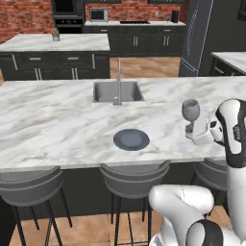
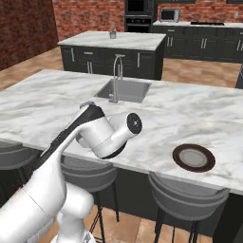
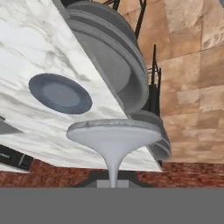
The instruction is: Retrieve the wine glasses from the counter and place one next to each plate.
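Fingers (image 1: 191, 130) are clamped narrow on the stem of a wine glass (image 1: 190, 111). In the left base view it sits at right of frame, centre height, held over the near edge of the marble bench (image 1: 57, 120), bowl up and roughly upright. In the hand view the stem runs up from bottom centre and flares into the round foot (image 3: 113, 131), so the grip looks to be on the stem, though I can't tell how high on it.

The blue-grey plate (image 1: 131, 139) is at frame centre in the left base view, left of the glass and apart from it. The brown-rimmed plate (image 2: 193, 157) is at lower right of the right base view, near the bench edge. No glass stands beside either plate yet.

Handling, as a judgement:
- Light, rigid, brittle. No give in it, so any knock on the bench edge or the sink faucet (image 1: 118, 79) risks a chip or a break.
- Smooth glass stem on narrow fingers: likely to twist or slip if swung fast. The bowl makes it top-heavy, so keep it vertical.
- The stem is the right hold. The bowl is too wide and too thin to pinch, and the foot is needed free for landing.
- Set it down flat on the foot, beside the plate rim, not on it. Let go only once the foot is fully seated.
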Robot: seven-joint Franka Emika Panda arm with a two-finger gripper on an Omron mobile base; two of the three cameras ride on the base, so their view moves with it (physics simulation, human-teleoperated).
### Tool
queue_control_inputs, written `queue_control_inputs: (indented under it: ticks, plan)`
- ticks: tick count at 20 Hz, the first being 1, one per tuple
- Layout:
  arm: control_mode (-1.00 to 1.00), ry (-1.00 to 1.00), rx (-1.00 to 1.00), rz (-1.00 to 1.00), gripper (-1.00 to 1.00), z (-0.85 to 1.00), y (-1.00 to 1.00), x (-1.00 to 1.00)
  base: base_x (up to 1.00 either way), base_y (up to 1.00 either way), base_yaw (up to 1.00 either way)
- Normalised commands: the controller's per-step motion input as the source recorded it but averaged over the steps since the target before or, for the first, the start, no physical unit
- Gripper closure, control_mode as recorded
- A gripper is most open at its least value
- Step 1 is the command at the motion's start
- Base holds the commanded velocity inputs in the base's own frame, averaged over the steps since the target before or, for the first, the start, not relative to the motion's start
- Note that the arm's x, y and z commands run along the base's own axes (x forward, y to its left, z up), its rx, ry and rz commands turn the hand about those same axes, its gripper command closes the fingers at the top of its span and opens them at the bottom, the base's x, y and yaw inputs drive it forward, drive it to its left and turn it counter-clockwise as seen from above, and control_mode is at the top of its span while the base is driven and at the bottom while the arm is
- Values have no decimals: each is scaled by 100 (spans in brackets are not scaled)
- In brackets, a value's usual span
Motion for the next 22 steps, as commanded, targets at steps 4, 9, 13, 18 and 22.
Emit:
queue_control_inputs:
  ticks: [4,9,13,18,22]
  plan:
    - [-100,1,3,28,100,-41,-2,84,0,0,0]
    - [-100,11,0,22,100,-38,-1,68,0,0,0]
    - [-100,0,3,13,100,-23,-2,52,0,0,0]
    - [-100,-3,2,3,100,-20,-9,32,0,0,0]
    - [-100,0,0,0,100,-24,-1,28,0,0,0]
